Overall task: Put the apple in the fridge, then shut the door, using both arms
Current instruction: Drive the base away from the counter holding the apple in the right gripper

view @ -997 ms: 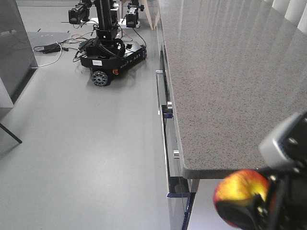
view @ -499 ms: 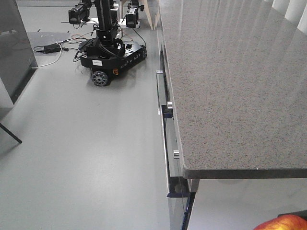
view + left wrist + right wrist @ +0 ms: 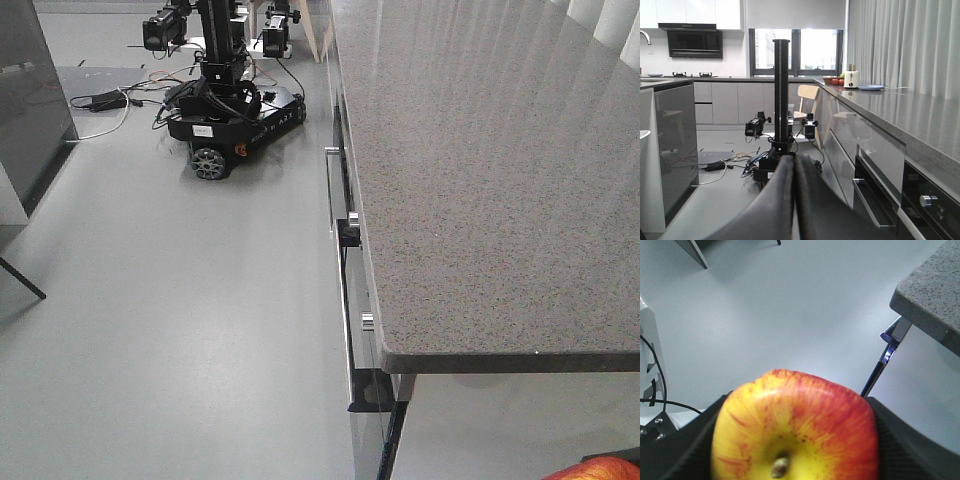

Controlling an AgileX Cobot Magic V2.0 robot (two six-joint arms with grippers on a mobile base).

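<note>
Right gripper (image 3: 795, 455) pinching apple (image 3: 797, 410), red and yellow, stem end toward camera. Black pads (image 3: 912, 445) touching both its sides. Apple held over grey floor (image 3: 790, 305), near counter (image 3: 480, 180) corner; front view shows only red sliver at bottom edge. Left gripper (image 3: 793, 195) pressed together, nothing between fingers. Metal handle (image 3: 872, 200) along counter front. Farther off, black wheeled robot (image 3: 232, 115), cables on floor. Beyond, chair (image 3: 807, 97), then window (image 3: 797, 50).
</note>
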